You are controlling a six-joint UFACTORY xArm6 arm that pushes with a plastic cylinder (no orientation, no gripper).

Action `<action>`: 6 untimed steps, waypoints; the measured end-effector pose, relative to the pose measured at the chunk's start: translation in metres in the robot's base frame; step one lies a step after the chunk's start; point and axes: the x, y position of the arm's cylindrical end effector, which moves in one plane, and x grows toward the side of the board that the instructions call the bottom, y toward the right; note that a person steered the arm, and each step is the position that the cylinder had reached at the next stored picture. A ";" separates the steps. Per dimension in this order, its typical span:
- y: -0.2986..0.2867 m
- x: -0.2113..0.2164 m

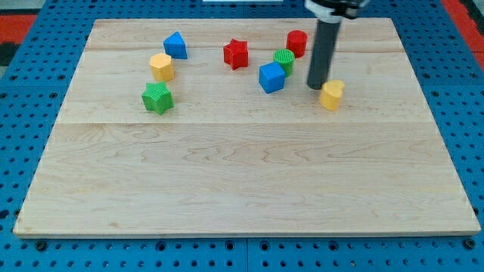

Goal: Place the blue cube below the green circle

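The blue cube [271, 78] lies on the wooden board, touching the lower left side of the green circle [284, 59]. My tip [317, 86] rests on the board to the right of the blue cube, a short gap away. It stands just left of a yellow block [331, 95], at or near its edge. The rod rises from the tip toward the view's top.
A red cylinder-like block [297, 42] sits above the green circle. A red star [236, 54] is left of the circle. At the left are a blue block [175, 45], a yellow hexagon [161, 66] and a green block [157, 98]. The board's edge [242, 233] runs along the bottom.
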 end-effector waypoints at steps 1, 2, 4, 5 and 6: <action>0.004 0.005; -0.057 0.034; -0.145 0.001; -0.144 -0.028; -0.097 -0.037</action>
